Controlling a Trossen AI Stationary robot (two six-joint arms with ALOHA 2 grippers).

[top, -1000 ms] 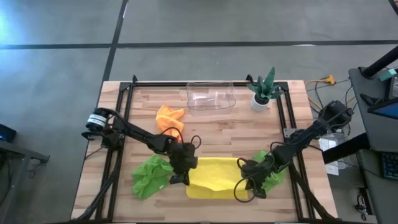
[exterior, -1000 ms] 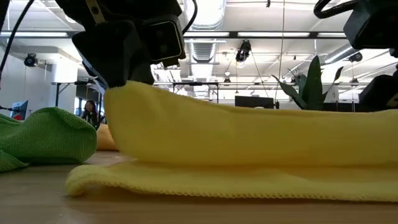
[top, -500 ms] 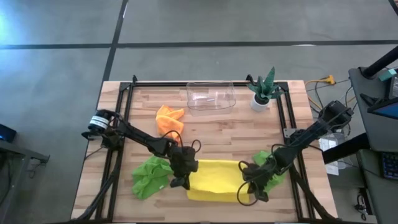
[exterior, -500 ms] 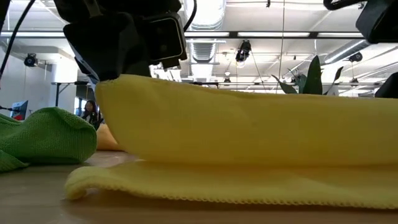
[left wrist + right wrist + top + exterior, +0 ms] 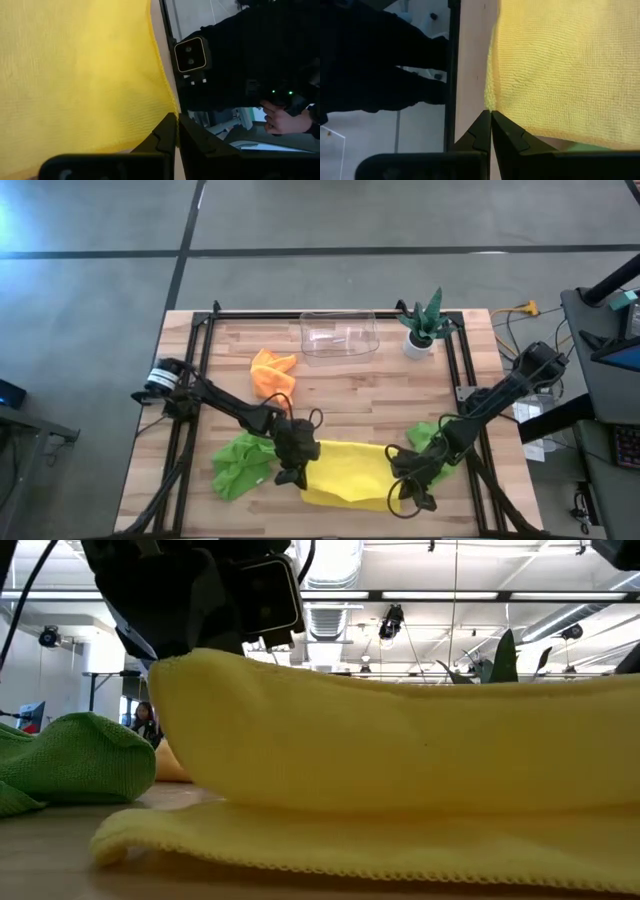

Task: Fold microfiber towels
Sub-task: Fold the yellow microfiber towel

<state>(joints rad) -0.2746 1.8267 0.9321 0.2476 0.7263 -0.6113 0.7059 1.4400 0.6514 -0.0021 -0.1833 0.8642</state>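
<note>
The yellow towel (image 5: pixel 345 472) lies near the table's front edge. One of its edges is raised and arches over the layer (image 5: pixel 330 845) that rests on the wood. My left gripper (image 5: pixel 287 477) is shut on the raised edge's left corner, and my right gripper (image 5: pixel 405 498) is shut on its right corner. A lime green towel (image 5: pixel 240 463) lies crumpled left of the yellow one. Another green towel (image 5: pixel 432 438) lies under my right arm. An orange towel (image 5: pixel 272 372) lies bunched farther back. My left gripper pinches the yellow towel's raised left corner (image 5: pixel 169 106) between its two fingertips, slanting down from the left. The corner is lifted clear, and the cloth curves down from it to the layer on the table. My right gripper pinches the raised right corner (image 5: pixel 490 102) at its fingertips, slanting down from the right. That corner is held off the wood, and the cloth spreads away from the fingers without hanging slack.
A clear plastic container (image 5: pixel 338 335) stands at the back middle, with a small green plant in a white pot (image 5: pixel 422 328) to its right. A black frame (image 5: pixel 200 380) runs around the wooden tabletop. Bare wood lies between the orange towel and the yellow one.
Both grippers have moved toward the table's near edge, carrying the yellow towel's raised edge with them. The upper layer now reaches farther over the lower one, which has stayed on the table.
</note>
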